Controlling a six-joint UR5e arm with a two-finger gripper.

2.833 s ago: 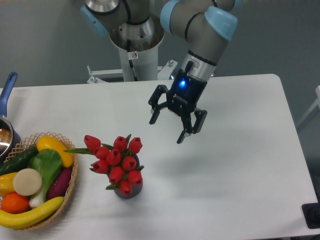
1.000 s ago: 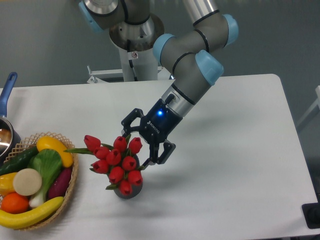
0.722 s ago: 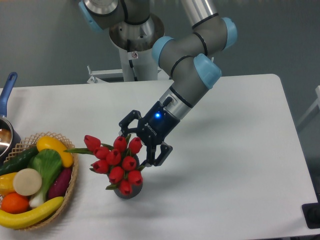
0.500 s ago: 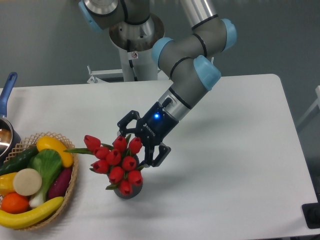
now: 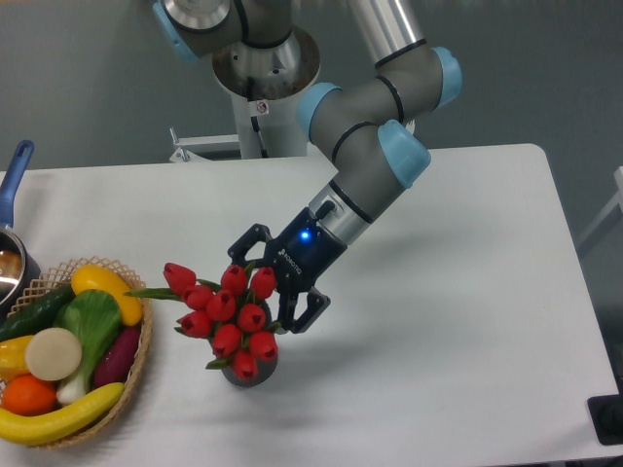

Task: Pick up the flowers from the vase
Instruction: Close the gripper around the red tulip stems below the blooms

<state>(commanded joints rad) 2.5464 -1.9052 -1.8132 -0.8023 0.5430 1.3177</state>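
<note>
1. From where I stood, the claw [image 5: 265,284] was spread wide open, coming in from the right and tilted down at the flowers [image 5: 225,313]. One finger sat up by the top buds and the other down by the right side of the bunch. It wasn't gripping anything yet.

2. The tulips were sitting in the vase [image 5: 249,373], a small dark cup near the front of the white surface [image 5: 467,321]. The bunch leaned left toward the wicker basket [image 5: 141,362] full of toy veg.

3. Biggest worry, I reckoned: the fingers were lined up below the blooms rather than on them. Closing there could have squashed stems, or pinched just one or two so the rest slid out.

4. Second one: that vase looked small and light, and the bunch was top-heavy. A sideways nudge from the lower finger could have tipped the whole thing over toward the basket.

5. Third: if the stems sat snug in the cup, lifting might have dragged the vase up too and then dropped it. I couldn't see the stems, so no idea how tight they were.

6. Also, a leaf stuck out left, just beside the yellow pepper [image 5: 104,289], so a sloppy lift might have snagged it.
</note>
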